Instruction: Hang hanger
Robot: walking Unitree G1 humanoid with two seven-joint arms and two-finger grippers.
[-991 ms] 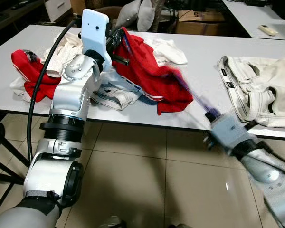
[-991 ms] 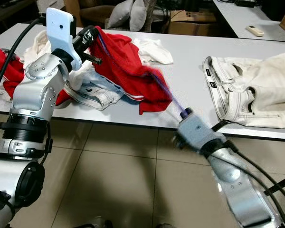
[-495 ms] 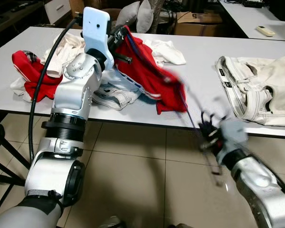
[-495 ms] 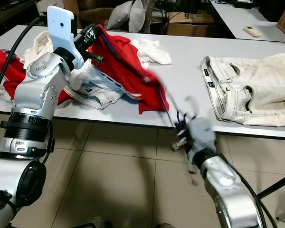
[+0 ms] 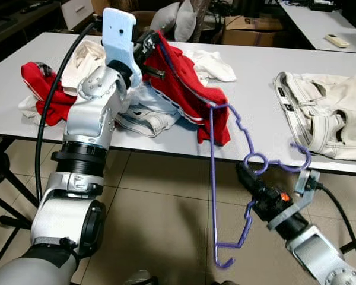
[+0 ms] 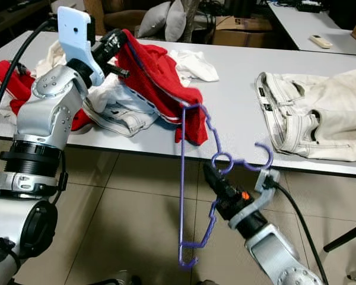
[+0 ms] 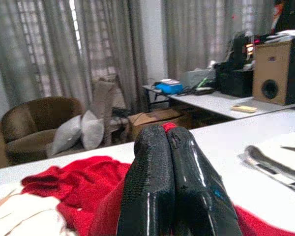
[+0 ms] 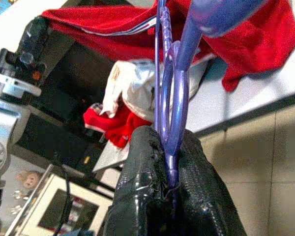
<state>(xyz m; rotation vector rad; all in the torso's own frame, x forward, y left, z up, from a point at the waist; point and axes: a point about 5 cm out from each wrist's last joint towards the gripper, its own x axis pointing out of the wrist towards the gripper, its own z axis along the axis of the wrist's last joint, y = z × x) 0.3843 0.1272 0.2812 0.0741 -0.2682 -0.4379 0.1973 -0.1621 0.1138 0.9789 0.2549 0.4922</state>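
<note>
Gripping the purple hanger [image 5: 225,178] near its neck, the right end effector [image 5: 249,178] holds it in the air in front of the desk [image 5: 249,77], fingers clamped on the wire. Beyond, the left end effector [image 5: 147,43] is raised, pinched shut on a red garment [image 5: 187,89] lying over the desk.

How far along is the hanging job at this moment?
Early. Done: the right gripper is shut on the purple hanger, held out in front of the table. In hand: the left gripper pinches the red garment, lifting one end off the pile. Left: the garment is not on the hanger, and nothing is hung.
</note>
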